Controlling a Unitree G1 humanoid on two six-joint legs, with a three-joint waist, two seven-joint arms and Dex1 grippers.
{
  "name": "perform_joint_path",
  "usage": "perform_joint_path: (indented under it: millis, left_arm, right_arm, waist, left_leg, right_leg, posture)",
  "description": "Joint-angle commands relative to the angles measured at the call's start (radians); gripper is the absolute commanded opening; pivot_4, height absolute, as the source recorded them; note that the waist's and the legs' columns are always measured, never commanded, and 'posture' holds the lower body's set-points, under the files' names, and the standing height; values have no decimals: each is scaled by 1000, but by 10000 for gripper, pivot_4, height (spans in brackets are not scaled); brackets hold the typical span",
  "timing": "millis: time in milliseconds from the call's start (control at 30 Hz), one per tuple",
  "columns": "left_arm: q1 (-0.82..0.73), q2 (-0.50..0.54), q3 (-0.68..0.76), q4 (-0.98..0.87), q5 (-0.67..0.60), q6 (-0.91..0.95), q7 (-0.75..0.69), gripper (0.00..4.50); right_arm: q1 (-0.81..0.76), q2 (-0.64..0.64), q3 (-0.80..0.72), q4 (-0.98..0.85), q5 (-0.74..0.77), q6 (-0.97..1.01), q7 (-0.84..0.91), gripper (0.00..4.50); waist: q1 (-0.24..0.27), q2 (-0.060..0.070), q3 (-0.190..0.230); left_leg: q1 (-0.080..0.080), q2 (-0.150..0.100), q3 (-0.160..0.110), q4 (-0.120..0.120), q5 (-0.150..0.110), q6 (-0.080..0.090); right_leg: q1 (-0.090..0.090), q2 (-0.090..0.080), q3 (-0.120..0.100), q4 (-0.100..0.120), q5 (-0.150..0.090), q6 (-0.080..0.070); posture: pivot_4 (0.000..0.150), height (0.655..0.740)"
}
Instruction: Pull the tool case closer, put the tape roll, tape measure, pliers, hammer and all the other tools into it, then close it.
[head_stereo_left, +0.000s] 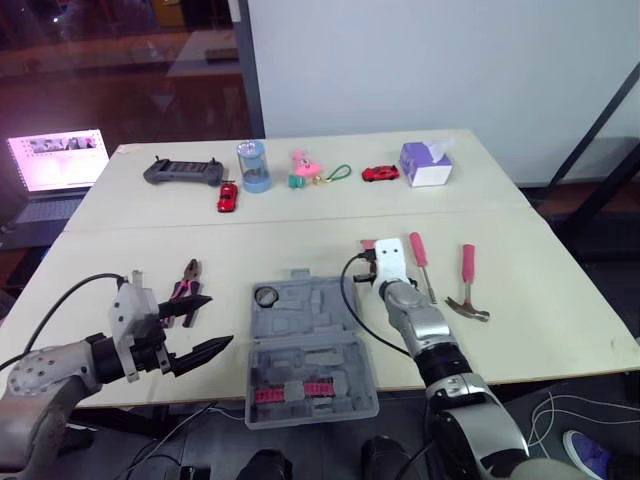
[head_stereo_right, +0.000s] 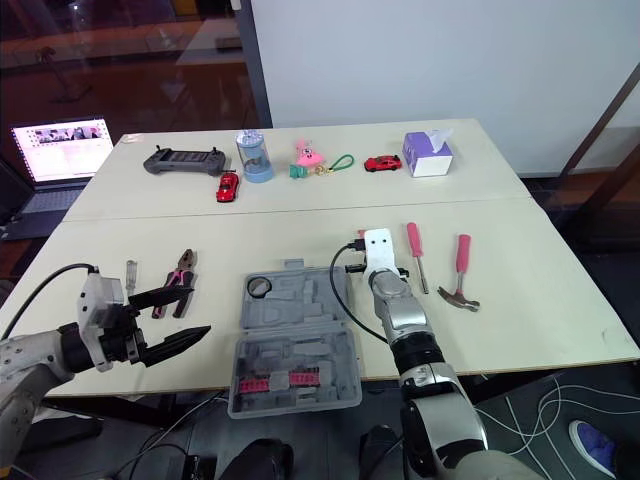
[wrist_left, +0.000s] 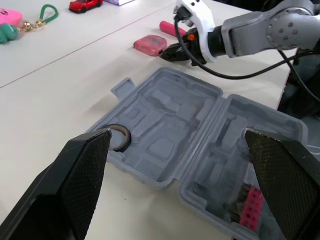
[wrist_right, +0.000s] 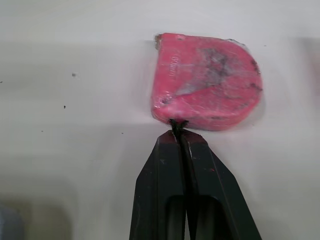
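The tool case (head_stereo_left: 310, 350) lies open at the near edge of the table (head_stereo_left: 560, 300), right in front of the robot, with the tape roll (head_stereo_left: 266, 295) already sitting in a back corner of its tray, so the step in hand looks like the tape measure. The pink tape measure (wrist_right: 205, 80) lies flat on the table just beyond the case's far right corner. The right gripper (wrist_right: 179, 137) has its tips against the measure's near edge, fingers pressed together, and seems to nip a short black tab there (it is too small to be sure). The left gripper (head_stereo_left: 205, 325) hovers left of the case with its fingers spread wide and nothing between them, close to the pliers (head_stereo_left: 185, 290). The hammer (head_stereo_left: 467, 285) and a pink-handled screwdriver (head_stereo_left: 420, 262) wait further right. Next, I think, the measure has to be brought by that thin hold toward the robot and let go on the table just right of the case, which calls for slow, steady motion, since it could swing or slip free.
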Motion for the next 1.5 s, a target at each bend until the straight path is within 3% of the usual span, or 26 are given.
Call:
perform_joint_path:
  millis: [33,433,667,1233,1367,1500]
  left_arm:
    - [4,-6,-18,-18,3,-9,-2,45000]
    - [-39,-12,-85,46,36,-46,-32,45000]
    - [-45,-13,-106,97,52,-98,-75,45000]
    - [-71,-12,-127,151,61,-129,-110,45000]
    - [-78,-13,-128,152,60,-125,-109,45000]
    - [-78,-12,-128,150,59,-122,-108,45000]
  right_arm:
    - [104,-44,-8,-195,6,54,47,487]
    - [613,-188,95,-868,34,287,245,487]
    - [891,-237,121,-1189,40,430,247,487]
    - [997,-207,127,-1283,70,518,218,487]
    - [989,-199,104,-1300,82,530,209,13237]
    - [988,-202,54,-1350,111,570,218,33103]
  waist:
    - [1,0,0]
    - [3,1,0]
    - [28,0,0]
    - [56,1,0]
    - [55,1,0]
    - [55,1,0]
  left_leg:
    - [0,0,0,0,0,0]
    - [1,0,0,0,-4,7]
    - [1,0,1,1,-5,9]
    - [0,0,-1,-1,-5,9]
    - [0,0,-2,-1,-5,9]
    - [0,0,-2,-1,-5,9]
  right_leg:
    - [0,0,0,0,0,0]
    - [0,0,0,0,0,0]
    - [2,0,0,-1,0,0]
    - [2,0,-2,-2,-1,1]
    - [2,0,-2,-2,-1,1]
    - [2,0,-2,-2,-1,1]
  posture:
    - [1500,7400]
    - [1500,7400]
    - [1500,7400]
    - [1500,7400]
    - [1500,7400]
    - [1500,7400]
